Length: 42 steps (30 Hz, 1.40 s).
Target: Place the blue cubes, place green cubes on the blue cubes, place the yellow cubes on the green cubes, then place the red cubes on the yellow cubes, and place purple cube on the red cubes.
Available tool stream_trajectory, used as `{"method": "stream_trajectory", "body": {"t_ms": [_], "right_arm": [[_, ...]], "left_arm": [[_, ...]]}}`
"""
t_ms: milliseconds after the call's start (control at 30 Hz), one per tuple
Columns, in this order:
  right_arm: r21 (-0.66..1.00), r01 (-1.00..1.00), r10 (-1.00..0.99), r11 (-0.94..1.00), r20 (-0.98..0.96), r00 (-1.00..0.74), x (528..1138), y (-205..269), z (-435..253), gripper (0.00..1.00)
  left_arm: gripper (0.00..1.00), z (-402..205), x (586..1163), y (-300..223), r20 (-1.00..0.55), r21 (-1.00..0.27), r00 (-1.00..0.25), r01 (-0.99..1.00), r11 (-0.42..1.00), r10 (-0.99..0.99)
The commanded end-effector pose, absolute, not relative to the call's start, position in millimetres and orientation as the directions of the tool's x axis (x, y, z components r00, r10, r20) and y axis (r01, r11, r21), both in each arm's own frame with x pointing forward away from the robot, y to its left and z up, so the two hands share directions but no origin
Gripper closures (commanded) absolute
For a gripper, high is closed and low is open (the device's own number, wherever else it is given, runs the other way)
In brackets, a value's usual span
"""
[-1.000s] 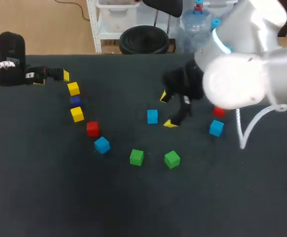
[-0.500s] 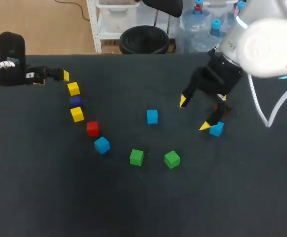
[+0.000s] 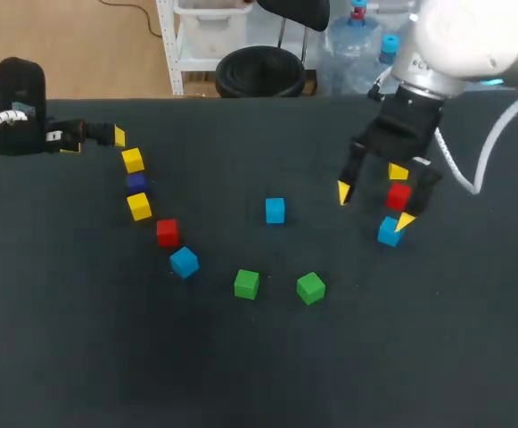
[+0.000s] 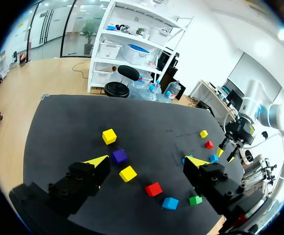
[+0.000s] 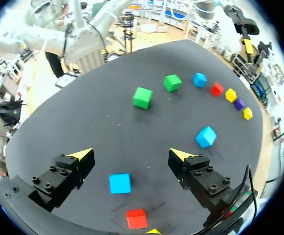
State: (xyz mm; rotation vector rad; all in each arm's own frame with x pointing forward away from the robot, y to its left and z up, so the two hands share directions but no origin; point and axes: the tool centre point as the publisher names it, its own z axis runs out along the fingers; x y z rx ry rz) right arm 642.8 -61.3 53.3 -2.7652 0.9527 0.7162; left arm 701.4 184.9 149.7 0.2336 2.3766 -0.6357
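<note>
Since the blue cube looks small, light and hard, my right end effector, wide open and empty, should pinch two flat sides.

The right arm comes in from the far right corner, its gripper spread wide over the black table. Close by its fingers lie a yellow cube, a red cube and a blue cube in a short row. A second blue cube sits alone mid-table, with two green cubes nearer the front. A curved line of cubes runs from the left gripper: yellow, purple, yellow, red, blue
</note>
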Motion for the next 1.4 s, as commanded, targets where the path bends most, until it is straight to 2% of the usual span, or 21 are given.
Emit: {"method": "stream_trajectory", "body": {"t_ms": [33,833,933,967,1033,1133,1300,1400], "right_arm": [[0.113,-0.552,-0.528,-0.826,-0.500,0.687,649,-67,50,0.00],[-0.030,-0.553,-0.481,-0.833,-0.455,0.749,664,-99,-8,0.00],[-0.036,-0.549,-0.475,-0.835,-0.455,0.753,664,-100,-9,0.06],[-0.039,-0.547,-0.472,-0.836,-0.457,0.754,665,-100,-10,0.11],[-0.042,-0.546,-0.469,-0.837,-0.458,0.755,665,-100,-10,0.32],[-0.046,-0.542,-0.465,-0.839,-0.459,0.757,666,-100,-11,0.52],[-0.046,-0.534,-0.458,-0.844,-0.457,0.763,667,-100,-10,0.56],[-0.042,-0.528,-0.454,-0.848,-0.456,0.765,667,-100,-11,0.64]], "left_arm": [[0.00,150,701,185,-0.640,-0.382,-0.768,0.321,0.867,0.002],[0.00,150,701,185,-0.640,-0.382,-0.768,0.321,0.867,0.002],[0.00,150,701,185,-0.640,-0.382,-0.768,0.321,0.867,0.002],[0.00,150,701,185,-0.640,-0.382,-0.768,0.321,0.867,0.002],[0.00,150,701,185,-0.640,-0.382,-0.768,0.321,0.867,0.002],[0.00,150,701,185,-0.640,-0.382,-0.768,0.321,0.867,0.002],[0.00,150,701,185,-0.640,-0.382,-0.768,0.321,0.867,0.002],[0.00,150,701,185,-0.640,-0.382,-0.768,0.321,0.867,0.002]]}}
